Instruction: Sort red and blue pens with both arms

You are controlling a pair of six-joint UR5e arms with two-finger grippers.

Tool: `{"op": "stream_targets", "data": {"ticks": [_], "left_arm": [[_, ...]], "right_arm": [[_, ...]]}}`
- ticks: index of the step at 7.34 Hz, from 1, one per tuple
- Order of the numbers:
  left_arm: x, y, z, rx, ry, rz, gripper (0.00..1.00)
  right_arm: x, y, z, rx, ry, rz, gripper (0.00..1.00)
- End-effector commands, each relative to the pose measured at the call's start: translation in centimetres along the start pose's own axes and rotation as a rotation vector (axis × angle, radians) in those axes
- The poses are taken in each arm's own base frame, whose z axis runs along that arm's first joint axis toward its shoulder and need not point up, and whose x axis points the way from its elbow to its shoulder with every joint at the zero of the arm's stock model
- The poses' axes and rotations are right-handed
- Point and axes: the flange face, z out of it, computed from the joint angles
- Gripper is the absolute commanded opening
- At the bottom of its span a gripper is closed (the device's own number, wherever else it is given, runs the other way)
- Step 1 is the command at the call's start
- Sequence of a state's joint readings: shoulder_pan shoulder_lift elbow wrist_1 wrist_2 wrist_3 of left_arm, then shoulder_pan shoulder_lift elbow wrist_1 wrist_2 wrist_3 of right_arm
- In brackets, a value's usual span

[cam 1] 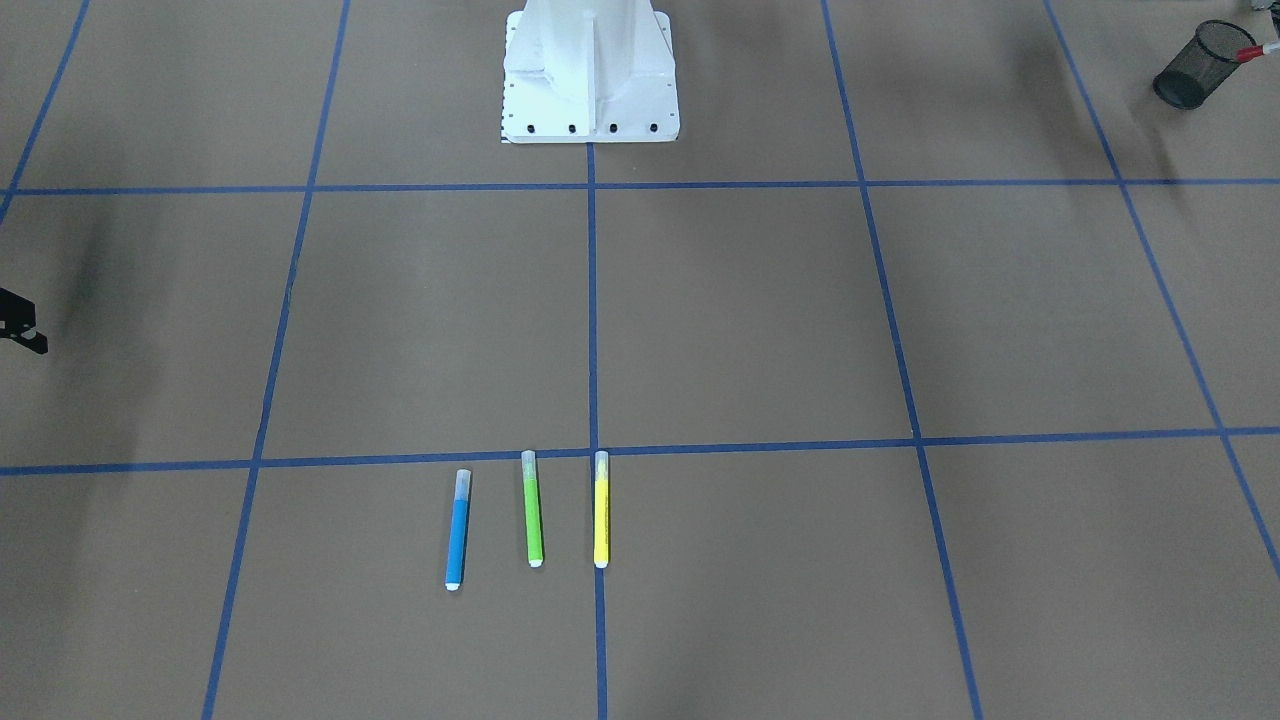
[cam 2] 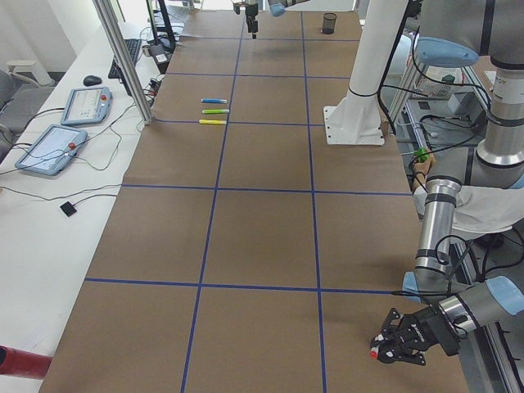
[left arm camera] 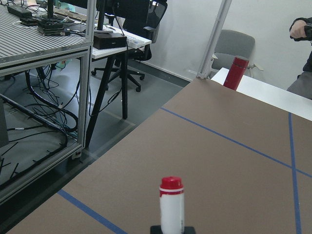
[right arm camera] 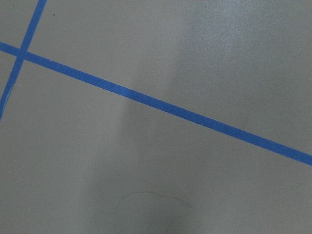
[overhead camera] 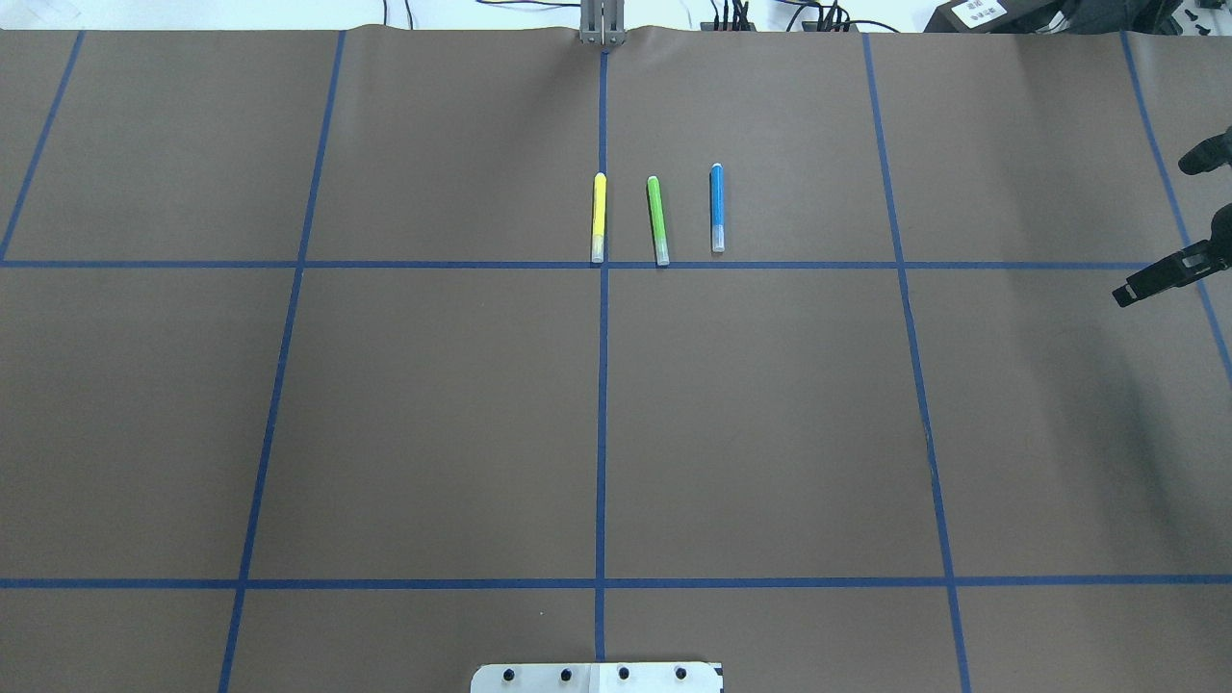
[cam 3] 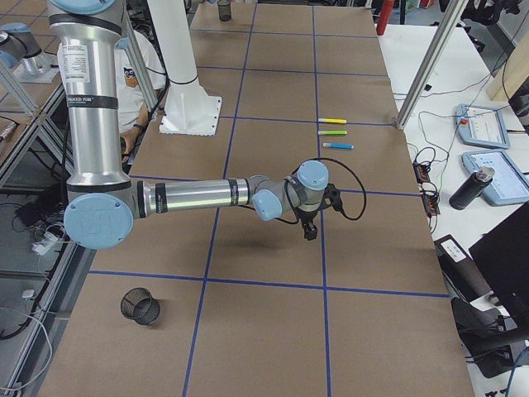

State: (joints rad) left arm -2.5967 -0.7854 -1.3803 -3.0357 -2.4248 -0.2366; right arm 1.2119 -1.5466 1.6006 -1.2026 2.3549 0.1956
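Observation:
The red pen (left arm camera: 171,202), a white barrel with a red cap, sticks out of my left gripper (left arm camera: 171,229), which is shut on it. In the front-facing view its red tip (cam 1: 1250,52) shows just right of a black mesh cup (cam 1: 1195,65). The blue pen (overhead camera: 717,207) lies flat on the brown table, rightmost of a row of three. My right gripper (overhead camera: 1155,279) hangs over the table's right end, far from the pens. Nothing shows in it, and it is open.
A green pen (overhead camera: 657,219) and a yellow pen (overhead camera: 598,218) lie left of the blue one. A second mesh cup (cam 3: 140,306) stands at the right end. The white pedestal (cam 1: 590,80) is at the robot side. A red bottle (left arm camera: 236,72) stands past the long edge opposite the robot, near the left end.

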Motion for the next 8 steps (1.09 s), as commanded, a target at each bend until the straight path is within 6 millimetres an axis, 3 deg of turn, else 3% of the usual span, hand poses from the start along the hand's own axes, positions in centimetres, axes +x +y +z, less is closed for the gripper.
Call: {"op": "stream_targets", "data": {"ticks": [1, 3, 4, 6, 8], "left_arm": [[-0.4, 0.2, -0.2, 0.012, -0.057, 0.005, 0.0], [-0.8, 0.8, -0.5, 0.015, -0.11, -0.003, 0.0], [-0.3, 0.8, -1.1, 0.022, -0.123, 0.0, 0.0], [2.6, 3.3, -4.5, 0.02, -0.167, -0.012, 0.0], [2.8, 3.5, -4.7, 0.015, -0.174, -0.019, 0.0]], "right_arm": [[0.1, 0.0, 0.1, -0.002, 0.002, 0.005, 1.0], [0.2, 0.1, 0.2, -0.003, 0.002, 0.006, 1.0], [0.2, 0.0, 0.1, -0.001, 0.001, 0.007, 1.0], [0.2, 0.0, 0.1, -0.001, 0.003, 0.007, 1.0], [0.3, 0.1, 0.2, -0.003, 0.002, 0.009, 1.0]]}}
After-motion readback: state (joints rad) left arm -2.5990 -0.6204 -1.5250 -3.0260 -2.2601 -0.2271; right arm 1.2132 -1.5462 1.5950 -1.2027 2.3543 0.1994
